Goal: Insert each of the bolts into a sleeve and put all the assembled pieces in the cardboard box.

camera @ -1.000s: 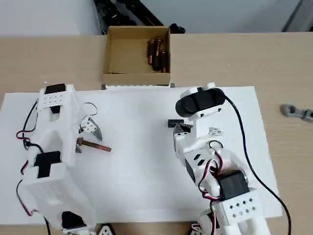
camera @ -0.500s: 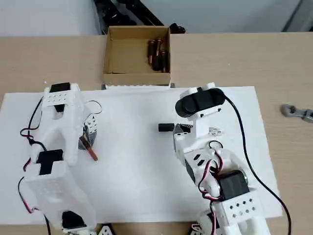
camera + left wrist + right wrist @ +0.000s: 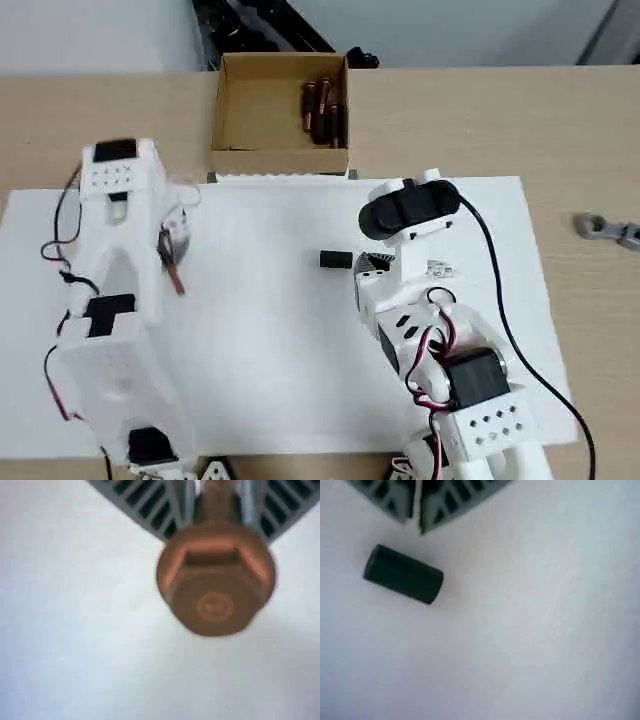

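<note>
A copper bolt (image 3: 174, 268) hangs tilted above the white sheet (image 3: 270, 360), with my left gripper (image 3: 171, 250) shut on its shank. In the left wrist view its hexagonal head (image 3: 215, 580) faces the camera below the grey fingers (image 3: 140, 500). A black sleeve (image 3: 336, 260) lies on its side on the sheet, just left of my right gripper (image 3: 371, 265). In the right wrist view the sleeve (image 3: 402, 574) rests beside the right gripper (image 3: 418, 521), whose fingers are shut with nothing between them. The cardboard box (image 3: 245, 110) stands at the far edge with several assembled pieces (image 3: 322, 108) inside.
A metal tool (image 3: 605, 228) lies on the wooden table at the far right, off the sheet. Dark equipment (image 3: 260, 25) sits behind the box. Red and black cables run along both arms.
The left arm picked the bolt up off the sheet and carried it away from the front edge, so it now hangs tilted. The sleeve slid a little left, away from the right gripper.
</note>
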{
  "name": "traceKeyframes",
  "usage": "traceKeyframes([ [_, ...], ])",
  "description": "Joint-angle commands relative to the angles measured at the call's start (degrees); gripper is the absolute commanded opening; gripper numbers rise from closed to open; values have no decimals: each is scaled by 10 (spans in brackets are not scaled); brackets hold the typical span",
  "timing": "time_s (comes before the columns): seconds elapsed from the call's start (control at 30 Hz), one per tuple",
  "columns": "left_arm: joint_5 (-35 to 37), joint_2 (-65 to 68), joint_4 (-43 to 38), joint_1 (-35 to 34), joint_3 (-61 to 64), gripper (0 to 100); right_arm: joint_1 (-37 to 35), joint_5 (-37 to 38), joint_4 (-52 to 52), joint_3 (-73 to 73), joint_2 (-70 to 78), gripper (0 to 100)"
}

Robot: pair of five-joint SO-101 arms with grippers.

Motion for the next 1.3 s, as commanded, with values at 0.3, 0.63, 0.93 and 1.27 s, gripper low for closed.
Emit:
traceKeyframes([
  [0.3, -185, -7, 19, 83, -111, 7, -4, -8, -14, -9, -3, 4],
  [0.63, -250, -18, 20, 80, -271, 6, -26, -84, 0, -88, 4, 4],
  [0.93, -283, -255, 20, 110, -155, 6, -26, -84, 94, -227, 127, 4],
  [1.27, -294, -586, 19, 114, 109, 6, -26, -71, 194, -458, 388, 4],
])
